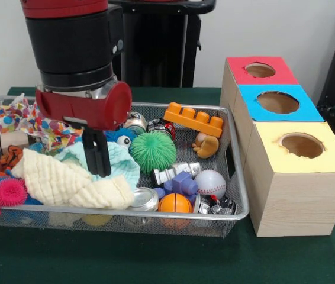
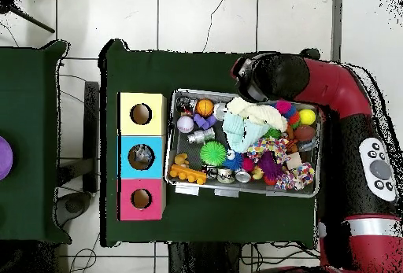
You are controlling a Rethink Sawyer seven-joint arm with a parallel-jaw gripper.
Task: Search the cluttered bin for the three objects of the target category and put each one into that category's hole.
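Cloth looks like the category in hand, judging by where the tool [image 1: 98, 167] stands, though the task sentence does not name it. You have the tool in the air, touching neither the teal cloth [image 1: 125, 164] nor the cream cloth [image 1: 67, 183]. It is closed and not nipping fabric.

Both cloths are soft, light and limp. They will not slip, but they will trail and may drag neighbours up with them. Take a bunched ridge rather than a flat edge, and lift high enough for the tail to clear the bin [image 1: 239, 195].

The teal cloth lies farther back than the tool, left of middle in the bin. The cream one lies just in front, against the near wall. A green ball [image 1: 152, 151] touches the teal cloth. The boxes [image 1: 298, 183] stand outside the bin.
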